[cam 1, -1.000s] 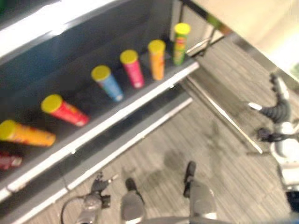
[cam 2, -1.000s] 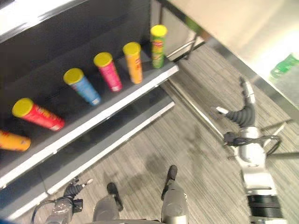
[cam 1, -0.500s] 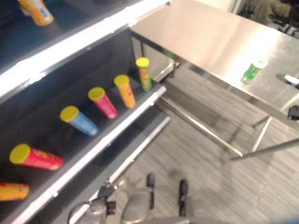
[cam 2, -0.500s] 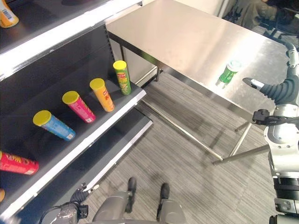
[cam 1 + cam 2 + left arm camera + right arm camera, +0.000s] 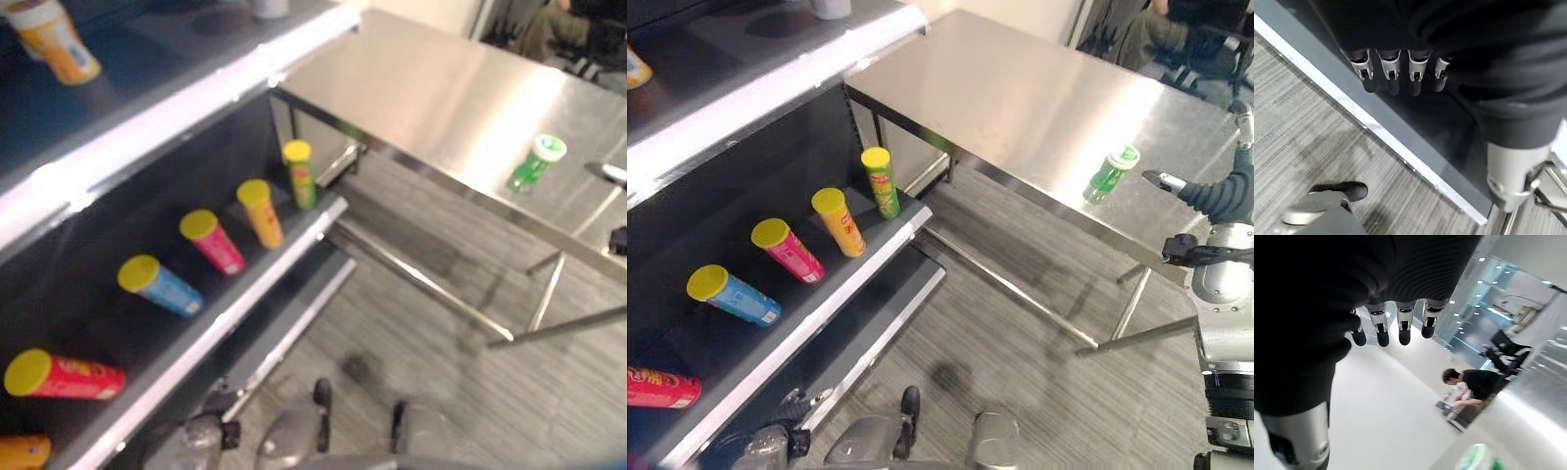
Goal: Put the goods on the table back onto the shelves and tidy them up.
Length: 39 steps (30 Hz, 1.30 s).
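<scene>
Right eye view: green can (image 5: pixel 1109 173) on the steel counter (image 5: pixel 1019 98) at two o'clock; right robot hand (image 5: pixel 1205 191), fingers relaxed and empty, should approach squarely.

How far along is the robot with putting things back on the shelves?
Done, it seems: a row of yellow-lidded cans, such as the blue can and the green can, already stands on the shelf. In hand: nothing; the left hand hangs by the shelf base, and the right hand hovers near the table, fingers relaxed. Left: the green bottle waits on the table.
</scene>
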### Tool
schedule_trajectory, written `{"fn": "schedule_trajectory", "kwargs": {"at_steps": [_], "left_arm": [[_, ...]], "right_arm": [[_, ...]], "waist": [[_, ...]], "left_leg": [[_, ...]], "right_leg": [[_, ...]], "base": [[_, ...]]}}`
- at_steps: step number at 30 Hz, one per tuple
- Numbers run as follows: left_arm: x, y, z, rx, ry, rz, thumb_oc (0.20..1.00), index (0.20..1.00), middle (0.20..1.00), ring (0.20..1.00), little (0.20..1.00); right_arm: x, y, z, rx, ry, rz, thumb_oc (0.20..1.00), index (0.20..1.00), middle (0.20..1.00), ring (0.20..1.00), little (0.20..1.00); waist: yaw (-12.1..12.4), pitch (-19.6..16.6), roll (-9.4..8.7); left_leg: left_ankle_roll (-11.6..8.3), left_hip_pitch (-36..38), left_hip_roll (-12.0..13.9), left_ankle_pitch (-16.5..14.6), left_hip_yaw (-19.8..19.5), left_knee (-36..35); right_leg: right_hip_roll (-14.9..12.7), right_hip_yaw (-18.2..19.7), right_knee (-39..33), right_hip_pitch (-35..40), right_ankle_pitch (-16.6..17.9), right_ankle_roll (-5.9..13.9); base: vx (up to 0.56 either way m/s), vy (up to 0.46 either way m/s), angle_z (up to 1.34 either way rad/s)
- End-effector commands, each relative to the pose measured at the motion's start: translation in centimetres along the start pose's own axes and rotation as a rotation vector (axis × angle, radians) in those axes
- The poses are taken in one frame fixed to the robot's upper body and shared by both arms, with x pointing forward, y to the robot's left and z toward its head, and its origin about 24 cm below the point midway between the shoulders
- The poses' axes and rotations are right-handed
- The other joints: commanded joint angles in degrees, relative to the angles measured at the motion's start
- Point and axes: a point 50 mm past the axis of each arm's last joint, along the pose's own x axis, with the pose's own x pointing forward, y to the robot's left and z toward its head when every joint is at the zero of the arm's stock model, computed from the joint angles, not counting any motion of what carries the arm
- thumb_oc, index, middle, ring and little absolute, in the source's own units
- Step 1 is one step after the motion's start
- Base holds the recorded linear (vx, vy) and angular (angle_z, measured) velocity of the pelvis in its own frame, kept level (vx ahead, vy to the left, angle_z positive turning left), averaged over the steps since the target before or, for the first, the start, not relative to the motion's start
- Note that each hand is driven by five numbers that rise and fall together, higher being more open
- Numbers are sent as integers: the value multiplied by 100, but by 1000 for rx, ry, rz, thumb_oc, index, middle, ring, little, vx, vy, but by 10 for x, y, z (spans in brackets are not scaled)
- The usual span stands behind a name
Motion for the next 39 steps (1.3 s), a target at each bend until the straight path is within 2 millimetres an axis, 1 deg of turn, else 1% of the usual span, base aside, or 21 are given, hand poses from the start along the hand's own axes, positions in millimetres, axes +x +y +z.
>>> {"fn": "schedule_trajectory", "kwargs": {"at_steps": [1, 2, 4, 5, 6, 7, 8, 9, 10, 11, 12, 13, 14, 15, 17, 21, 22, 25, 29, 36, 39], "left_arm": [[0, 16, 10, 82, -60, 22, 1000, 1000, 1000, 1000, 1000], [0, 21, 9, 76, -55, 40, 1000, 1000, 1000, 1000, 1000], [1, 22, 10, 79, -57, 40, 1000, 1000, 1000, 1000, 1000], [0, 22, 9, 83, -55, 41, 1000, 1000, 1000, 1000, 1000], [-1, 24, 7, 82, -50, 42, 1000, 1000, 1000, 1000, 1000], [-1, 23, 5, 74, -46, 39, 1000, 1000, 1000, 1000, 1000], [-3, 22, -2, 63, -24, 32, 1000, 1000, 1000, 1000, 1000], [-3, 21, -2, 63, -23, 32, 1000, 1000, 1000, 1000, 1000], [-4, 20, -5, 57, -19, 27, 1000, 1000, 1000, 1000, 1000], [-4, 18, -7, 44, -9, 23, 1000, 1000, 1000, 1000, 1000], [-5, 17, -7, 45, -9, 23, 1000, 1000, 1000, 1000, 1000], [-4, 15, -6, 41, -17, 16, 1000, 1000, 1000, 1000, 1000], [-4, 13, -4, 42, -23, 7, 1000, 1000, 1000, 1000, 1000], [-5, 10, -5, 49, -23, -11, 1000, 1000, 1000, 1000, 1000], [-5, 10, -5, 56, -25, -17, 1000, 1000, 1000, 1000, 1000], [-5, 9, -9, 81, -11, -30, 1000, 1000, 1000, 1000, 1000], [-6, 11, -10, 88, -5, -28, 1000, 1000, 1000, 1000, 1000], [-7, 15, -15, 76, 10, -18, 1000, 1000, 1000, 1000, 1000], [-9, 16, -23, 71, 35, -14, 1000, 1000, 1000, 1000, 1000], [-10, 15, -24, 60, 33, -10, 1000, 1000, 1000, 1000, 1000], [-10, 15, -24, 58, 33, -8, 1000, 1000, 1000, 1000, 1000]], "right_arm": [[14, -27, 5, 13, -28, -87, 1000, 1000, 1000, 1000, 1000], [11, -26, -2, 28, 6, -71, 1000, 1000, 1000, 1000, 1000], [8, -25, -9, 26, 35, -45, 1000, 1000, 1000, 1000, 1000], [6, -23, -11, 38, 49, -23, 1000, 1000, 1000, 1000, 1000], [4, -23, -14, 34, 61, -6, 1000, 1000, 1000, 1000, 1000], [2, -24, -16, 26, 72, 11, 1000, 1000, 1000, 1000, 1000], [-2, -20, -21, 40, 92, 47, 1000, 1000, 1000, 1000, 1000], [-2, -20, -21, 40, 93, 48, 1000, 1000, 1000, 1000, 1000], [-4, -19, -23, 42, 102, 65, 1000, 1000, 1000, 1000, 1000], [-11, -16, -27, 71, 125, 85, 1000, 1000, 1000, 1000, 1000], [-11, -17, -27, 71, 126, 85, 1000, 1000, 1000, 1000, 1000], [-13, -17, -29, 75, 136, 86, 1000, 1000, 1000, 1000, 1000], [-16, -17, -32, 78, 151, 89, 1000, 1000, 1000, 1000, 1000], [-20, -15, -35, 87, 164, 117, 1000, 1000, 1000, 1000, 1000], [-21, -15, -35, 88, 164, 126, 1000, 1000, 1000, 1000, 1000], [-20, -11, -36, 113, 172, 184, 1000, 1000, 1000, 1000, 1000], [-21, -7, -36, 110, 173, 244, 1000, 1000, 1000, 1000, 1000], [-21, 1, -35, 77, 169, 335, 1000, 1000, 1000, 1000, 1000], [-23, 8, -42, 39, 200, 379, 1000, 1000, 1000, 1000, 1000], [-21, 16, -48, -38, 222, 433, 1000, 1000, 1000, 1000, 1000], [-20, 17, -50, -72, 236, 458, 1000, 1000, 1000, 1000, 1000]], "waist": [[-163, -126, -227], [-196, -83, -287], [-181, -108, -421], [-179, -128, -471], [-199, -182, -488], [-202, -232, -471], [-220, -318, -442], [-230, -323, -433], [-239, -349, -412], [-293, -354, -400], [-302, -358, -397], [-344, -352, -406], [-385, -323, -397], [-458, -339, -327], [-437, -348, -292], [-454, -454, -192], [-456, -473, -174], [-427, -448, -172], [-387, -447, -152], [-318, -418, -126], [-298, -409, -109]], "left_leg": [[-802, 564, 60, -1031, -553, 125], [-873, 710, 110, -1118, -717, 116], [-947, 730, 108, -1195, -791, 137], [-1006, 744, 176, -1177, -851, 122], [-1066, 775, 301, -1159, -921, 91], [-1149, 803, 470, -1144, -963, 34], [-1260, 809, 742, -1087, -1040, 23], [-1267, 809, 754, -1090, -1052, 19], [-1315, 785, 856, -1061, -1077, 51], [-1356, 641, 992, -966, -919, 201], [-1358, 629, 991, -973, -934, 216], [-1367, 529, 1059, -908, -676, 312], [-1344, 445, 1141, -869, -259, 373], [-1325, 471, 1277, -784, 347, 200], [-1341, 513, 1273, -737, 416, 106], [-1402, 563, 1275, -534, 494, -317], [-1414, 581, 1269, -515, 499, -387], [-1423, 616, 1243, -532, 487, -379], [-1425, 688, 1241, -508, 470, -491], [-1442, 679, 1224, -443, 413, -575], [-1464, 664, 1232, -409, 394, -599]], "right_leg": [[250, 288, -726, -259, 629, 311], [380, 454, -980, -315, 775, 397], [320, 463, -1172, -135, 826, 359], [339, 479, -1078, -110, 858, 338], [402, 525, -991, -111, 836, 319], [453, 492, -970, -88, 805, 283], [548, 378, -936, 6, 708, 204], [557, 364, -933, 9, 701, 198], [608, 292, -913, 55, 621, 151], [631, 111, -861, 155, 466, 60], [630, 97, -856, 155, 458, 59], [583, -8, -838, 213, 389, 34], [534, -143, -823, 292, 317, 10], [544, -282, -811, 377, 242, -31], [573, -268, -812, 402, 239, -37], [549, -380, -804, 404, 216, -17], [524, -397, -748, 381, 201, -12], [468, -404, -681, 389, 207, -7], [416, -437, -690, 434, 217, 19], [374, -511, -723, 461, 223, 27], [364, -552, -744, 479, 217, 19]], "base": [[297, -344, 43], [262, -365, 62], [170, -348, 73], [122, -328, 83], [134, -355, 83], [178, -426, 61], [127, -329, 40], [110, -302, 48], [71, -236, 62], [68, -232, 60], [38, -170, 51], [-3, -68, 46], [-6, -109, 65], [-3, -86, 78], [8, -30, 57], [18, -1, 31], [29, 14, 45], [9, 7, 9], [0, 0, 0], [3, 1, 1], [7, -11, 11]]}}
